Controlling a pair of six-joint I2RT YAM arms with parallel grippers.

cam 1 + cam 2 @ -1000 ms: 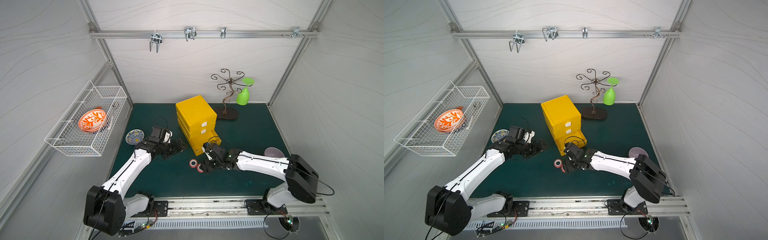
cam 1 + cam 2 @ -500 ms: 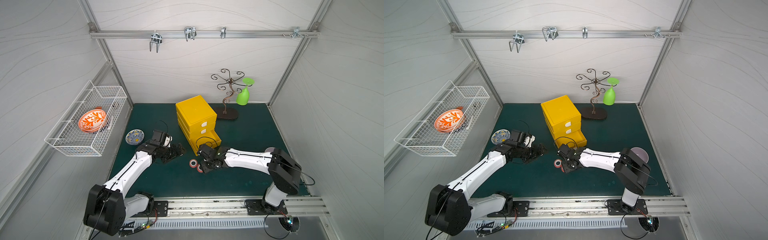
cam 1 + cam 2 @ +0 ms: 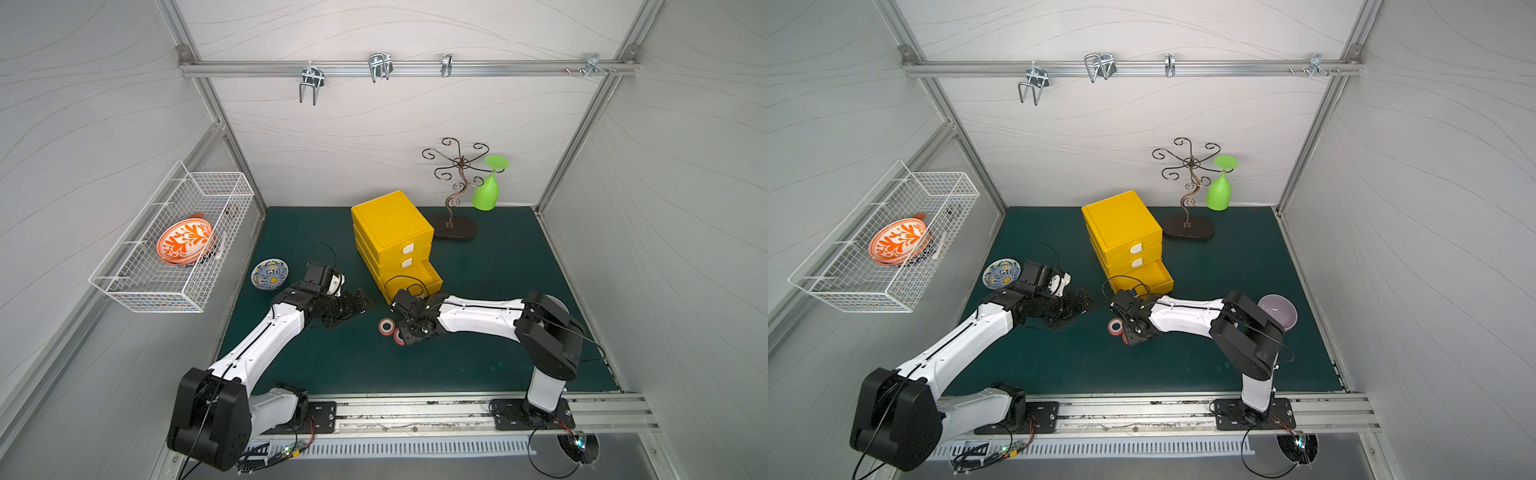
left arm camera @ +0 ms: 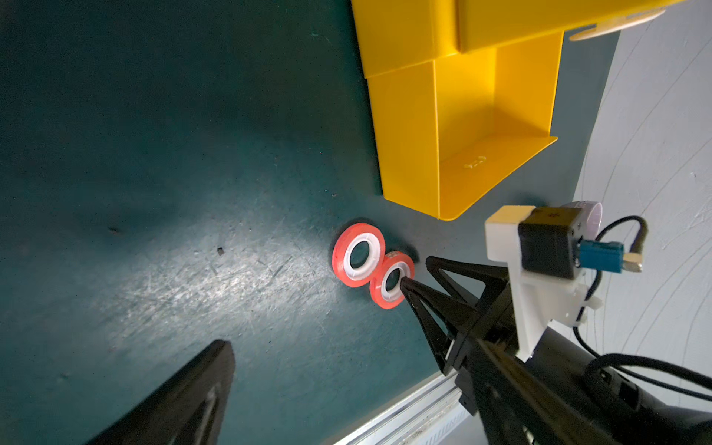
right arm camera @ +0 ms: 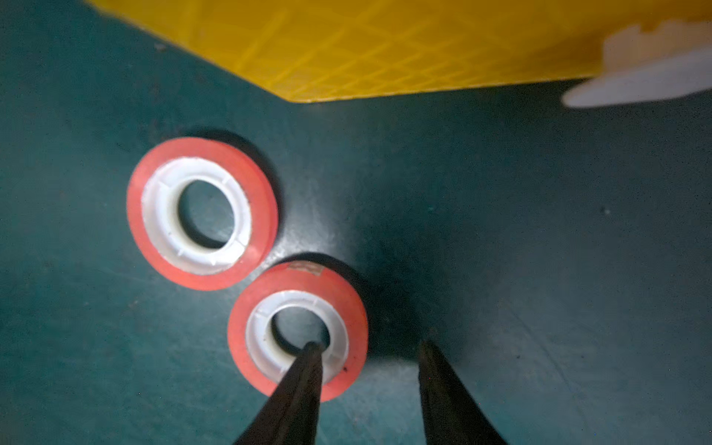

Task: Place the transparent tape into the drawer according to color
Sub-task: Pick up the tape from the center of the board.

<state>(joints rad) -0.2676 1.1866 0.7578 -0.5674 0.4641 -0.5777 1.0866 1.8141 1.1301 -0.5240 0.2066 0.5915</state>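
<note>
**Q:** What does the right claw (image 5: pixel 370 344) hold?

**A:** Nothing yet. Its jaws stand partly open, astride the wall of the near roll (image 5: pixel 348 304). One finger tip sits inside the white core. The other stands outside the red rim, with a gap showing. The roll lies on the counter (image 3: pixel 478 361).

**Q:** And around it?

**A:** The far roll (image 5: pixel 160 215), also red, lies against or just beside the near one; contact cannot be told. Both lie just in front of the drawer (image 3: pixel 419 274), the lowest in the cabinet (image 3: pixel 390 220). It is pulled out, and no roll shows inside. The left claw (image 3: pixel 357 306) hovers near, jaws wide and empty.

**Q:** How is the pinch best made?

**A:** Judged from this pose, close evenly so that both fingers meet the wall together. A one-sided push would likely slide the near roll into the far roll. Keep the tips low, since the wall is shallow. Lift straight up, clear of the neighbour, then carry the roll over the drawer's front edge before release. Both reds presumably share one drawer.
</note>
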